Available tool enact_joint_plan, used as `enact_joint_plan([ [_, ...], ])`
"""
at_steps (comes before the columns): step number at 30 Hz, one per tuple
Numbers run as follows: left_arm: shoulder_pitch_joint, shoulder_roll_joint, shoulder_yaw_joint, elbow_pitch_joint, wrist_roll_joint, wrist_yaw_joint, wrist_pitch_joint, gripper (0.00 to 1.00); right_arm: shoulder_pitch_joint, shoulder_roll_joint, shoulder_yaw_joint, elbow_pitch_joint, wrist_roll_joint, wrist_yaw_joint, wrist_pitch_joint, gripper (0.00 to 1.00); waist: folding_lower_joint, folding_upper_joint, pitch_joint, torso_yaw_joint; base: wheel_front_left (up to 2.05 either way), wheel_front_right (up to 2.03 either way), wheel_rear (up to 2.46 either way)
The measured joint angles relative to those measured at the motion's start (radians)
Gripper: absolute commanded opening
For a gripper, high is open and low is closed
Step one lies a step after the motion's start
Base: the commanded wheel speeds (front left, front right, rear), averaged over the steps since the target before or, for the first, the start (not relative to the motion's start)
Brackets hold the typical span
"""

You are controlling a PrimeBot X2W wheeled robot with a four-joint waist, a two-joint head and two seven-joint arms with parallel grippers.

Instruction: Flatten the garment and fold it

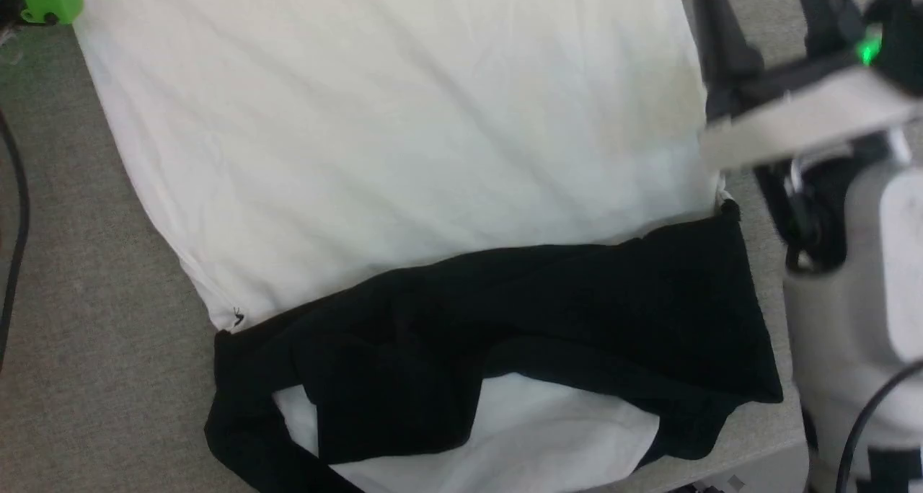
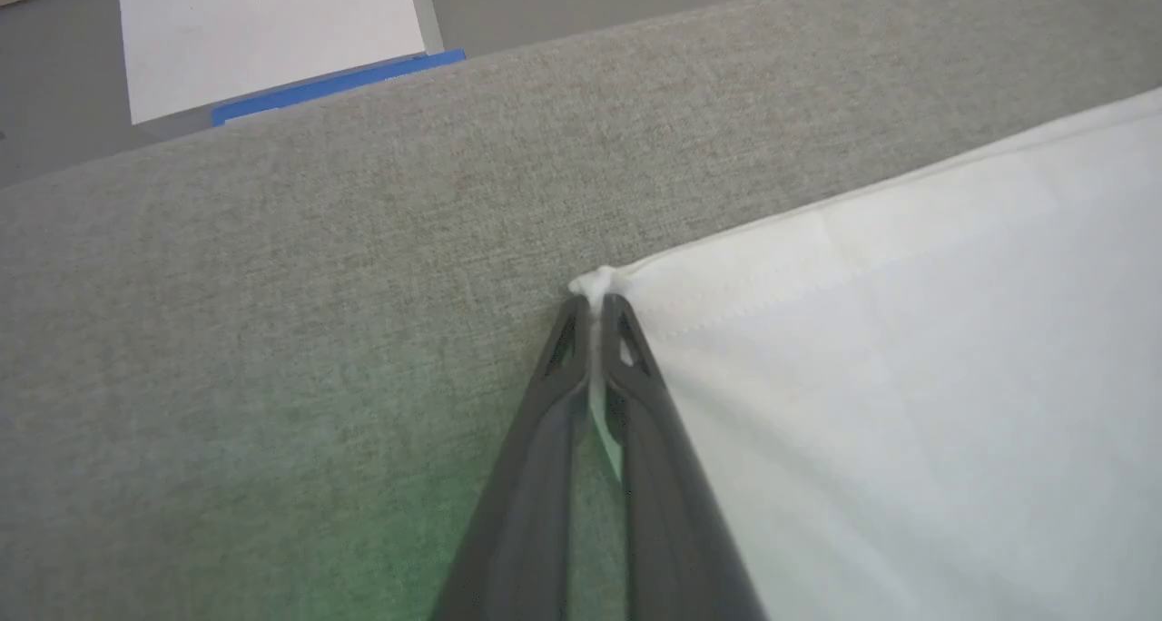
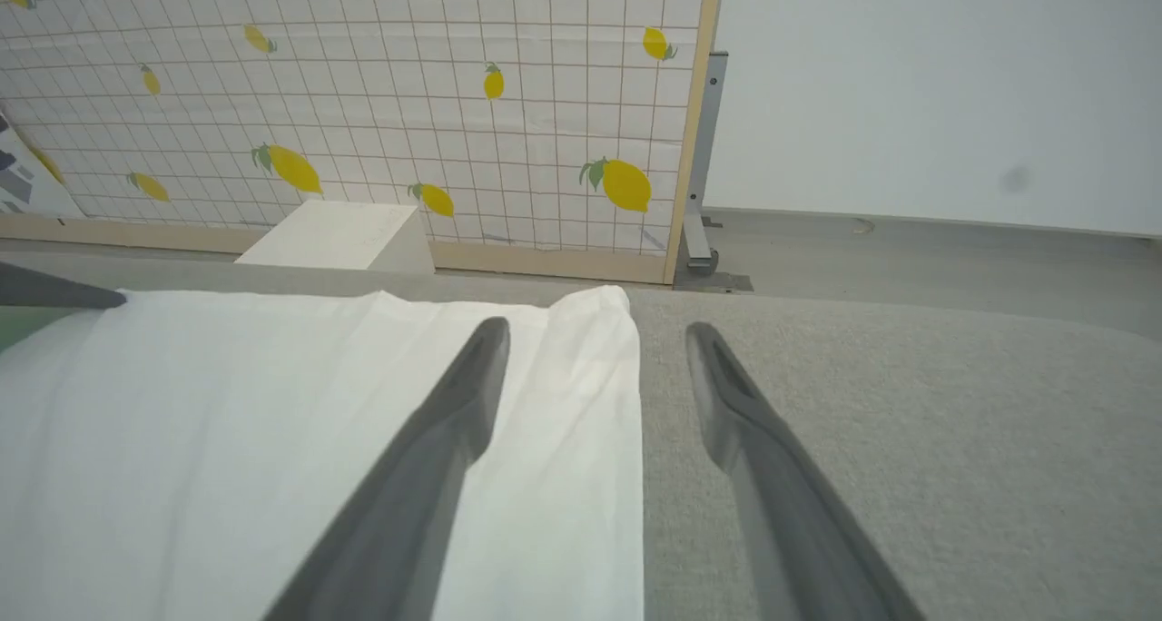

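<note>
- The left gripper (image 2: 595, 305) has its two fingers pinched narrow on a white corner of the shirt (image 1: 404, 154); a small tuft of cloth pokes out past the tips.
- The right gripper (image 3: 599, 335) stands wide and holds nothing. One finger is over the white cloth and the other over the bare table (image 1: 86, 298), with the shirt's side edge between them. Whether they touch the cloth I cannot tell.
- The shirt lies on the grey table, its white body spread fairly flat with soft creases.
- The black sleeves (image 1: 541, 313) lie crumpled across the near end, with white cloth showing below them.
- A tiny dark mark (image 1: 238, 316) sits at the white body's edge, too small to read.
- A blurred pale forearm (image 1: 807, 118) reaches in from the right.
- Beyond the table stand a lemon-print panel (image 3: 363, 103) and a white box (image 3: 336, 235).
- Blue tape (image 2: 336, 83) lies on the floor.
</note>
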Motion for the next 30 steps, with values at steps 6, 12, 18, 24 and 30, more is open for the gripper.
enact_joint_plan([
  [6,-0.017,-0.025,-0.013,-0.003,0.009,-0.018,-0.062,0.0,-0.304,0.0,-0.077,0.248,-0.013,0.0,0.219,1.0,0.0,0.0,0.017,0.033,0.0,0.0,0.0],
  [12,-0.038,-0.074,-0.026,0.007,0.004,-0.047,-0.113,0.0,-0.535,0.002,-0.171,0.484,-0.116,0.0,0.421,1.0,0.0001,0.0,0.035,0.088,0.0,0.0,0.0],
  [18,-0.061,-0.111,-0.042,0.014,-0.001,-0.071,-0.149,0.0,-0.65,0.002,-0.254,0.615,-0.232,0.0,0.601,1.0,0.0,0.0,0.06,0.146,0.0,0.0,0.0],
  [24,-0.084,-0.133,-0.047,0.015,-0.007,-0.083,-0.179,0.0,-0.702,0.0,-0.264,0.663,-0.273,0.0,0.752,0.52,-0.0001,0.0,0.09,0.186,0.0,0.0,0.0],
  [30,-0.098,-0.13,-0.05,0.022,0.016,-0.088,-0.254,0.0,-0.724,0.007,-0.248,0.629,-0.291,0.0,0.788,0.0,0.0,0.0,0.107,0.194,0.0,0.0,0.0],
])
